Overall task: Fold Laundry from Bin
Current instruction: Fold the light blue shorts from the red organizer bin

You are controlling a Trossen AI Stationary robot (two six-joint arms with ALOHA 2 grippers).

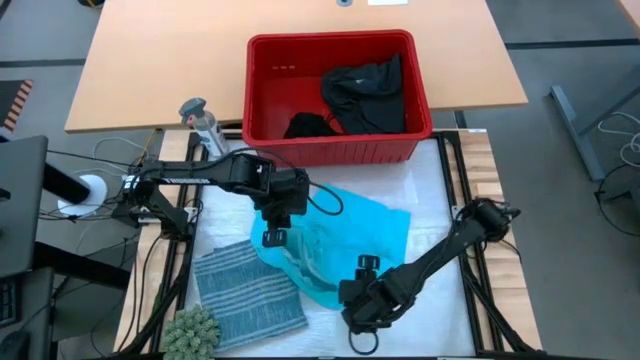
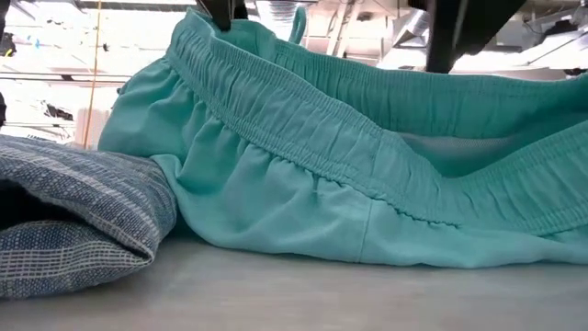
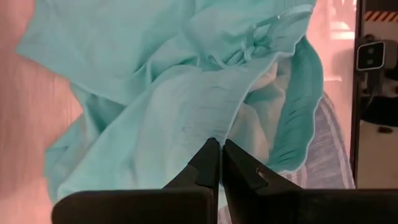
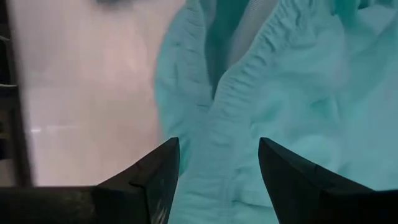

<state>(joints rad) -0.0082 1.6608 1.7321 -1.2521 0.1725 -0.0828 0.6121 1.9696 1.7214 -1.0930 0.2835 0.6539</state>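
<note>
From above, the turquoise garment (image 1: 335, 232) lay crumpled mid-table, just beside the folded blue-grey striped cloth (image 1: 247, 290); black clothes (image 1: 365, 95) sat in the red bin (image 1: 262, 85) at the table's far edge. The left gripper (image 1: 274, 237) and the right gripper (image 1: 363, 264) were both over the turquoise fabric.

At table height, the turquoise garment (image 2: 367, 175) showed a gathered elastic waistband and touched the striped cloth (image 2: 83, 216).

The left wrist camera showed the left gripper (image 3: 221, 146) pinched closed on a fold of the turquoise garment (image 3: 155, 87), its drawstring visible.

The right wrist camera showed the right gripper (image 4: 219, 152) spread wide above the ruffled waistband (image 4: 249, 81).
</note>
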